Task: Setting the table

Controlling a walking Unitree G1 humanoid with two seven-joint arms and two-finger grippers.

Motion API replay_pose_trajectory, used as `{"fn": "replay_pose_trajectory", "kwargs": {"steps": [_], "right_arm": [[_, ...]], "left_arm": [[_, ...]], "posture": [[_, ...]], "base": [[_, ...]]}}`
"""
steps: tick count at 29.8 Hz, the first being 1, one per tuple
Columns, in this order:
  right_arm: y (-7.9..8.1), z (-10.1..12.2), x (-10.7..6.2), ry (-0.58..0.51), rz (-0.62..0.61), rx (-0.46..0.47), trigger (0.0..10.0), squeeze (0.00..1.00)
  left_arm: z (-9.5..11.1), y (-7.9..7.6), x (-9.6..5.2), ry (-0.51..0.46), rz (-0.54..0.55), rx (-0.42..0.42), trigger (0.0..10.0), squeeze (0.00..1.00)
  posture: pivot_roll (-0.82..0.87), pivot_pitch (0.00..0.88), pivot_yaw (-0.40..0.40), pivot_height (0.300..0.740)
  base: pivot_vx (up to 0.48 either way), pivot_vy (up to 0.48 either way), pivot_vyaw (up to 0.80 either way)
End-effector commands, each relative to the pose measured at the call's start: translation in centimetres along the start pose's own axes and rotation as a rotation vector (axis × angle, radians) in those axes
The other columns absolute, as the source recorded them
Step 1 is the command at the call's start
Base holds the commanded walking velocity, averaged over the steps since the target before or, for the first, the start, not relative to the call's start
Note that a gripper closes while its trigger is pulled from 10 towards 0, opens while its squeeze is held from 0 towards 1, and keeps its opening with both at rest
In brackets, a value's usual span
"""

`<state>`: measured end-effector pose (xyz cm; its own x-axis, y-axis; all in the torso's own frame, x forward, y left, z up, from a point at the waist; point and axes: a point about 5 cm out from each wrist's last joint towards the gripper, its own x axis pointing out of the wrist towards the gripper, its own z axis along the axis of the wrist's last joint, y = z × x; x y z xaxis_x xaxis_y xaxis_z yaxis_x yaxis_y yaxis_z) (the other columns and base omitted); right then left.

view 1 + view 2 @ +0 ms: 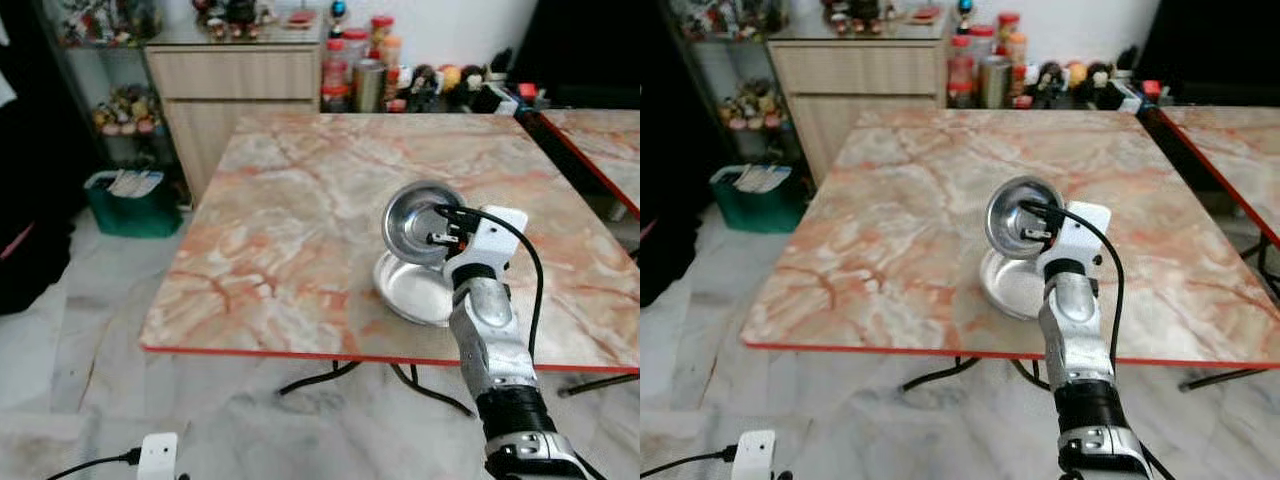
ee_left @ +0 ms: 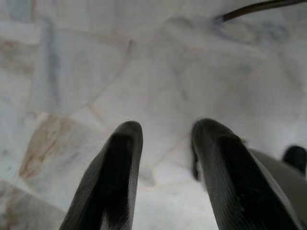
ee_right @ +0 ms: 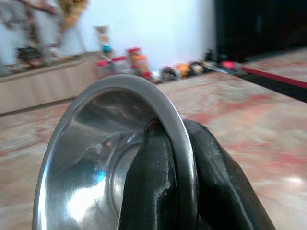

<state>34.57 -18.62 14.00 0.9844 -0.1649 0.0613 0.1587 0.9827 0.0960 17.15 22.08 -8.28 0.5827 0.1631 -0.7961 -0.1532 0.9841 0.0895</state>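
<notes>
Above plate (image 1: 410,290), R gripper (image 3: 175,163) pinches tilted steel bowl (image 1: 420,222) rim; L gripper (image 2: 165,163) apart.

Right claw (image 1: 443,228): fingers clamped on the rim of a steel bowl (image 1: 415,222), held tilted above the bench (image 1: 290,230); the bowl blocks what lies straight ahead of the fingers.
Below the claw: a steel plate (image 1: 408,292) lies on the bench, near its front edge.
Left of the claw: broad bare marble, open for passage.
Beyond the claw: open bench top up to the far edge, where jars and cans (image 1: 360,75) crowd beside a wooden cabinet (image 1: 235,90).
Right of the claw: a strip of free bench, then a gap and a second bench (image 1: 600,150).
Left claw (image 2: 163,143): fingers parted over the floor (image 2: 144,72), a dark table leg well ahead.
</notes>
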Motion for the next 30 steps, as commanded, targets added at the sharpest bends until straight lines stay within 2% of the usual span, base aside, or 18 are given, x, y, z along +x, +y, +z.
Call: {"fn": "replay_pose_trajectory", "kwargs": {"steps": [1,6,13,16,20,22,30], "right_arm": [[0.2,1.0,0.2,-0.027,-0.003,0.026,10.0,0.0],[0.0,1.3,-0.4,0.029,-0.031,0.157,10.0,0.0],[-0.1,2.1,-0.7,0.037,-0.047,0.242,10.0,0.0],[-0.7,1.5,-0.5,0.109,-0.117,0.279,10.0,0.0],[-1.1,0.7,-0.4,0.16,-0.155,0.299,10.0,0.0],[-1.1,-0.2,-0.3,0.22,-0.169,0.33,10.0,0.0],[-1.0,-1.4,-0.5,0.313,-0.175,0.319,10.0,0.0]], "left_arm": [[-0.2,0.2,0.0,0.004,0.009,-0.006,10.0,0.0],[-0.2,0.3,0.0,0.004,0.01,-0.004,10.0,0.0],[-0.1,0.3,0.0,0.003,0.007,-0.003,10.0,0.0],[-0.1,0.2,0.0,0.002,0.004,-0.002,10.0,0.0],[0.1,0.2,0.0,-0.001,0.001,-0.003,10.0,0.0],[0.1,0.1,0.0,-0.001,0.0,-0.002,10.0,0.0],[-0.1,0.2,0.0,0.002,0.0,0.0,10.0,0.0]], "posture": [[0.01,0.0,0.001,0.74],[0.01,0.0,0.0,0.74],[0.01,0.0,0.002,0.74],[0.01,0.0,0.002,0.74],[0.01,0.0,0.002,0.74],[0.01,0.0,0.0,0.74],[0.01,0.0,-0.001,0.74]], "base": [[0.0,0.0,0.0],[0.0,0.0,0.0],[0.0,0.0,0.0],[0.0,0.0,0.0],[0.0,0.0,0.0],[0.0,0.0,0.0],[0.0,0.0,0.0]]}}
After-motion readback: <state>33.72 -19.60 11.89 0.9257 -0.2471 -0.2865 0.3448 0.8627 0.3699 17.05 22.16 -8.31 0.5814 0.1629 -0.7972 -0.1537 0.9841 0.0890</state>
